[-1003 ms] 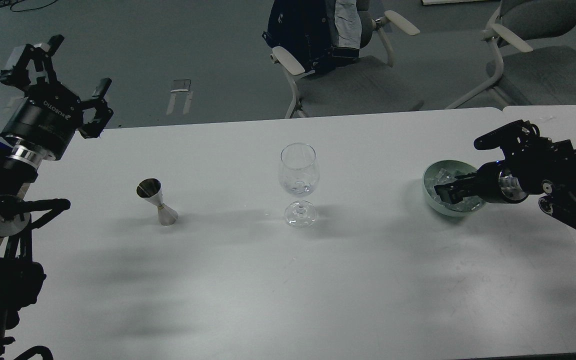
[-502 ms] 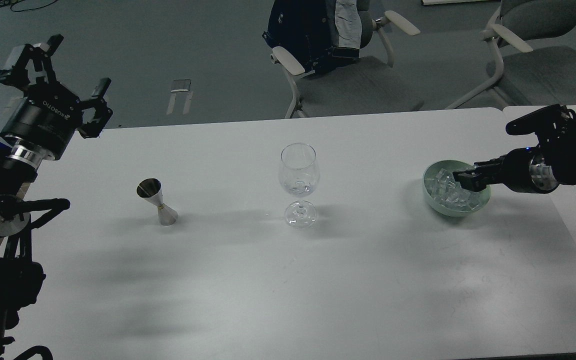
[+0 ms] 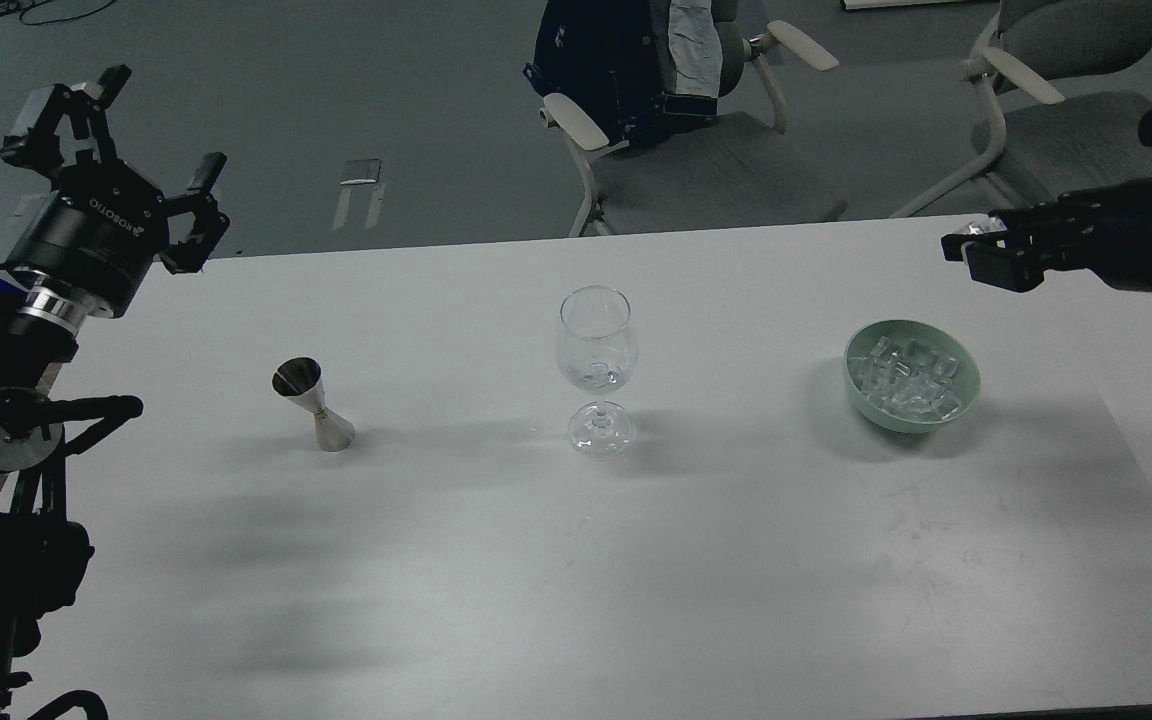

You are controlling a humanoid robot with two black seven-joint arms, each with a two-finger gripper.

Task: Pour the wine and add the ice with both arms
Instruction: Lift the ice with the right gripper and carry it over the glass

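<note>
Our right gripper [image 3: 976, 250] has risen from the bowl [image 3: 866, 395] toward 2 o'clock, fingers pinching something small and glassy; we cannot tell what. Ice [image 3: 908, 383] fills the round green bowl at 3 o'clock of the upright wine glass [image 3: 596, 370]. Left gripper [image 3: 121, 135] gapes wide, empty.

A wine glass [image 3: 596, 370] stands at the centre of a white table [image 3: 576, 560], a steel jigger [image 3: 314, 404] to its left and a green bowl [image 3: 911, 376] of ice cubes [image 3: 904, 384] to its right. The left gripper [image 3: 116, 140] hovers spread at the table's far left corner; the right gripper [image 3: 976, 250], above and beyond the bowl, pinches a clear ice cube [image 3: 979, 229].
</note>
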